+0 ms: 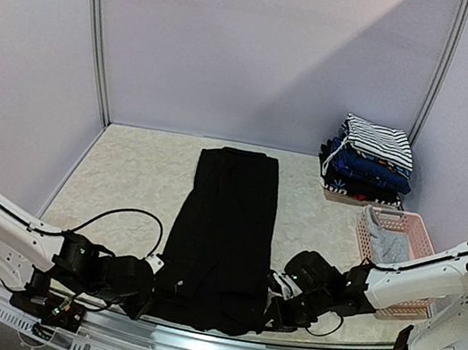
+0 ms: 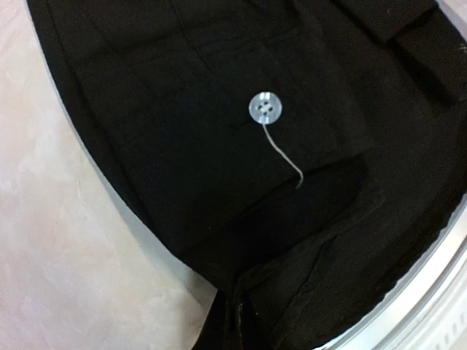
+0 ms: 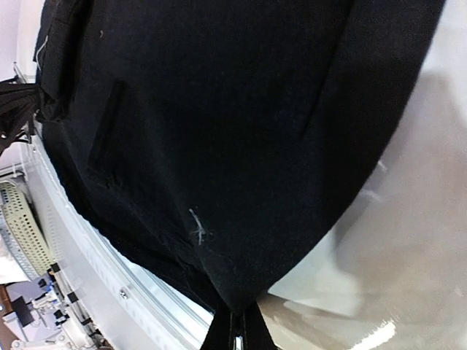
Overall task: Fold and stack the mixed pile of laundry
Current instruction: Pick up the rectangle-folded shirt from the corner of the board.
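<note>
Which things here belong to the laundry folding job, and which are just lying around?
Job: black garment, pinched at its near corners by the left gripper and right gripper; folded stack, striped piece on top; grey garment in the pink basket.
Lying about: pink basket.

A long plain black cloth garment (image 1: 223, 237) lies spread flat down the middle of the table (image 1: 125, 174), narrower at its far end, its wider hem at the near edge (a small pale four-hole button (image 2: 265, 108) with a loose thread sits there). At the far right stands a stack of folded garments (image 1: 363, 175), a black-and-white striped one (image 1: 381, 139) on top. A crumpled grey garment (image 1: 385, 244) lies in the pink lattice basket (image 1: 423, 236).
</note>
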### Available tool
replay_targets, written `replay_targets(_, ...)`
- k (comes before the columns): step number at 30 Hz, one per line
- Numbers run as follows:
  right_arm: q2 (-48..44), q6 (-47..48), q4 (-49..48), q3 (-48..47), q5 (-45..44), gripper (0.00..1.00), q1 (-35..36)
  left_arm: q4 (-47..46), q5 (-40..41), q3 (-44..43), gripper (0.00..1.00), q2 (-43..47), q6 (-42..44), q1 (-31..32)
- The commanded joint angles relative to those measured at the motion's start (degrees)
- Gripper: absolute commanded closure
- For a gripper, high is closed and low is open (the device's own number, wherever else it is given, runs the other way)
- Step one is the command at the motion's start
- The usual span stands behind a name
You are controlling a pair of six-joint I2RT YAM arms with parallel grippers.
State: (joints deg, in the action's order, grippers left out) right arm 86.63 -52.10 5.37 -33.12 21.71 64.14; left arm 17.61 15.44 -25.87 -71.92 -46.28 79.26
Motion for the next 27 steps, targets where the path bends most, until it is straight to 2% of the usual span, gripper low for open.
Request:
replay_targets(1, -2.6, 3.63, 7.76, -2.59, -4.76, 1.0, 0.37, 0.64, 0.95, -0.75, 1.0, 2.48, 0.61, 0.8)
replay_targets(10, -5.53, 8.02, 12.28, -6.39, -7.76, 1.0, 0.45, 2.18, 2.8, -3.46, 1.0, 5.87, 2.33, 0.8)
replay_targets(21, -9.32, 11.55, 19.39, -13.41, -16.09, 1.0, 0.35, 3.48, 9.76, -7.59, 1.0, 9.96, 2.24, -0.36)
replay_targets(27, -8.57, 12.41, 21.13, -16.35, -23.53, 1.0, 0.2, 4.41, 12.78, -9.0, 1.0, 10.92, 3.81, -2.74)
